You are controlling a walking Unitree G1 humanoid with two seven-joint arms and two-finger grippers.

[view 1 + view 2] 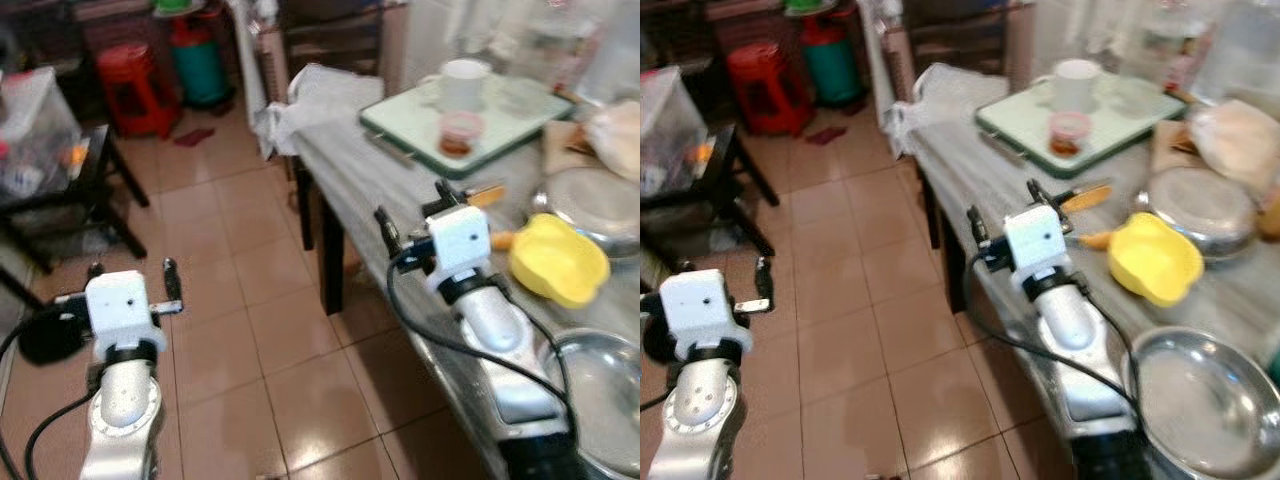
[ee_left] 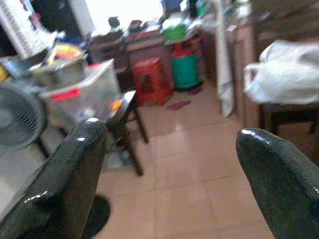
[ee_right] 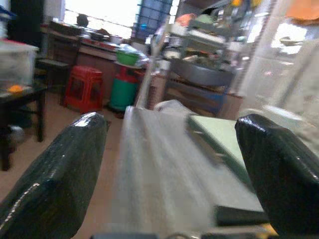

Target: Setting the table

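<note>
Using the table (image 1: pixel 350 165) as the anchor here, going left to right. Way off to its left there's a dark side table (image 1: pixel 95 170) with a clear plastic box (image 1: pixel 35 120) on it, and behind that a red stool (image 1: pixel 135 85) next to a green-and-red canister (image 1: pixel 200 60), all on the tiled floor (image 1: pixel 230 300).

The left gripper (image 1: pixel 130 272) is well left of the table, hanging out over the floor with its fingers (image 2: pixel 65 179) spread wide and nothing between them.

At the table's far-left corner sits a white plastic bag (image 1: pixel 315 100). The right gripper (image 1: pixel 410 215) is over the table's left edge, fingers (image 3: pixel 55 184) also spread apart, holding nothing, pointing along the tabletop toward the green tray (image 1: pixel 400 125).

That tray is toward the far side of the table and has a white mug (image 1: pixel 462 82) on it plus a small cup (image 1: pixel 460 133) with something reddish-brown inside. Just right of the right gripper is an orange-handled utensil (image 1: pixel 1087 197), can't tell exactly what it is. Further right is a yellow bowl (image 1: pixel 560 260), with a steel plate (image 1: pixel 595 205) just behind it, and a bigger steel bowl (image 1: pixel 1205 400) at the table's near end, beside the right arm.
</note>
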